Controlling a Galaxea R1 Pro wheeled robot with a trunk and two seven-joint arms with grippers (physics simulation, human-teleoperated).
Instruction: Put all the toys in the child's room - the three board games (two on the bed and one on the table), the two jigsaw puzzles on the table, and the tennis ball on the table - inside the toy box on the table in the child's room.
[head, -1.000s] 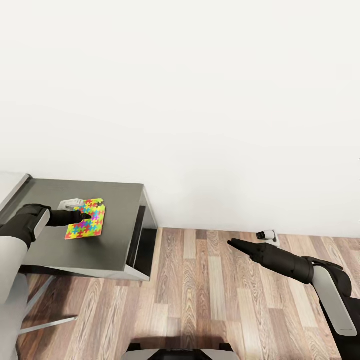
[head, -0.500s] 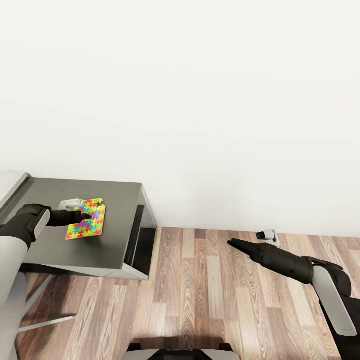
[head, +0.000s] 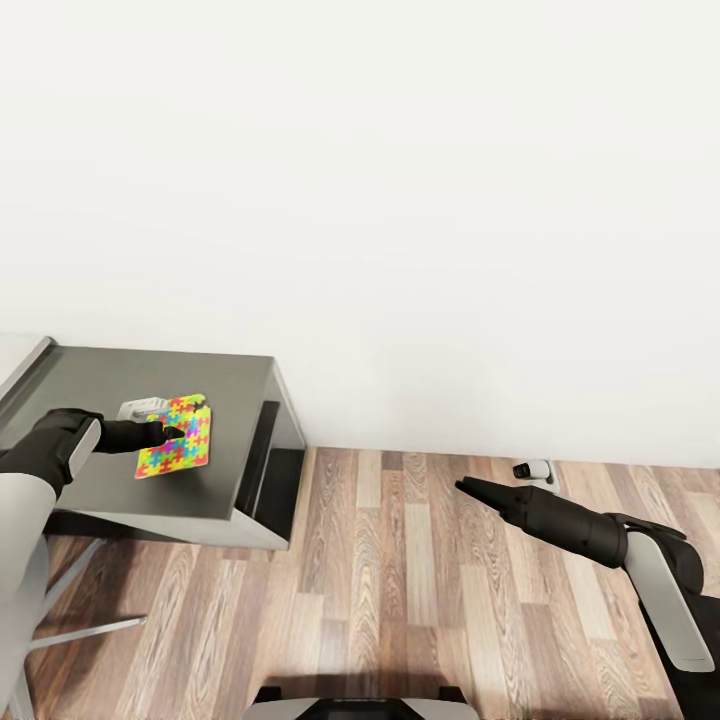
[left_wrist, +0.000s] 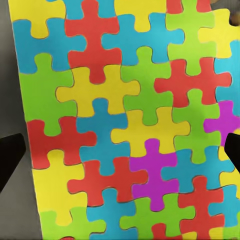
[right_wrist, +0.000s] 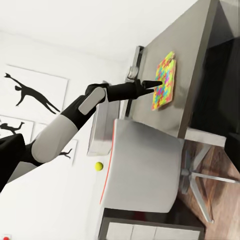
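A bright multicoloured jigsaw puzzle (head: 183, 452) hangs tilted just above the dark grey table (head: 210, 385), near its right end. My left gripper (head: 180, 432) is shut on it. In the left wrist view the puzzle (left_wrist: 125, 115) faces the camera, with a black fingertip (left_wrist: 10, 160) at each side edge. The right wrist view shows the left gripper (right_wrist: 157, 82) at the puzzle (right_wrist: 167, 67) over the table (right_wrist: 197, 60). A small yellow tennis ball (right_wrist: 99, 165) lies beyond a white chair; what it rests on is unclear. My right gripper (head: 462, 486) hovers open over the floor, holding nothing.
A white chair (right_wrist: 142, 167) with a grey star base (right_wrist: 200, 175) stands by the table; its legs (head: 70, 605) show at the head view's lower left. Wood floor (head: 400, 580) stretches right of the table, with a plain white wall behind. Black silhouette pictures (right_wrist: 30, 92) hang on another wall.
The whole view has shifted, so the table sits further left and higher in the picture. The puzzle has stayed with my left gripper and is now closer to the table's right edge.
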